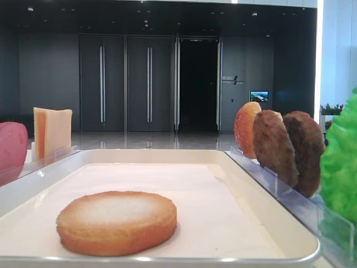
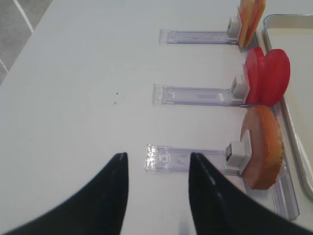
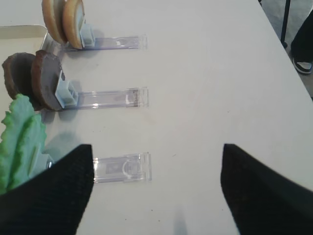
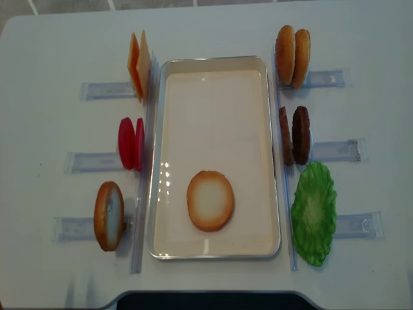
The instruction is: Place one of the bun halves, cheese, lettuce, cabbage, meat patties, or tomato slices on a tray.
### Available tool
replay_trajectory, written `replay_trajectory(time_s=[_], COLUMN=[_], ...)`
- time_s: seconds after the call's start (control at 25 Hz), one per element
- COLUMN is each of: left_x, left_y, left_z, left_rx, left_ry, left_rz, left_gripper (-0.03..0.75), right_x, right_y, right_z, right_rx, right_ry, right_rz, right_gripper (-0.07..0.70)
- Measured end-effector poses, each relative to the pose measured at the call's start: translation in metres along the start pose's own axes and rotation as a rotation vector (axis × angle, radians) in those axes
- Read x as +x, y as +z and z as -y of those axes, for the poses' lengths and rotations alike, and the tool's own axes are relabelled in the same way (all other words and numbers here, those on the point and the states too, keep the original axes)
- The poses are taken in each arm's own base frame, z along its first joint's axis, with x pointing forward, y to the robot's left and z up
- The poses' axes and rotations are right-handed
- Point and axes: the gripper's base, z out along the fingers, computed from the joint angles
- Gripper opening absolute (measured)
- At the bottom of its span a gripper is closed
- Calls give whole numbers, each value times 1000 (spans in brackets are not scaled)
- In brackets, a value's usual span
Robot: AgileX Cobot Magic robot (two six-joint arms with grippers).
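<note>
Tools are seen only in the wrist views. The left tool hangs over bare bench, its two dark fingers parted with nothing between them. The right tool is likewise spread wide and empty above the bench.

In the overhead view, the tray lies at the centre. One flat bun half rests on its white lining toward 6 o'clock, clear of the rim. Judged from this, one item is already placed.

Around the tray, items stand on edge in clear racks. At 10 o'clock stands the cheese. At 9 o'clock are the tomato slices. At 8 o'clock is a glossy domed bun. At 1 o'clock are two more buns. At 3 o'clock stand the patties. At 4 o'clock is the lettuce. No cabbage can be told apart.

Risks, as a judgement: the items stand thin and upright, close together in pairs, so two could be pinched at once or one knocked flat. The racks are light and touch or nearly touch the tray rim, so a rack may be dragged along during a lift. A further item set down near 6 o'clock could land on the bun half. The raised rim stands between every rack and the lining and would need to be cleared.
</note>
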Motion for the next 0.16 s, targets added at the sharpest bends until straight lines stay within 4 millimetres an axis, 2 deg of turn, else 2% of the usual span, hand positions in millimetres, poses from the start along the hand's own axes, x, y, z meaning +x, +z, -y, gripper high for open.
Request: replay_trajectory(time_s=[0.16], left_x=[0], left_y=[0], left_z=[0], left_rx=[1], left_ry=[0], left_rz=[0], left_gripper=[307], right_x=[0], right_y=[0], right_z=[0], right_rx=[0], right_ry=[0], right_rz=[0], right_gripper=[540])
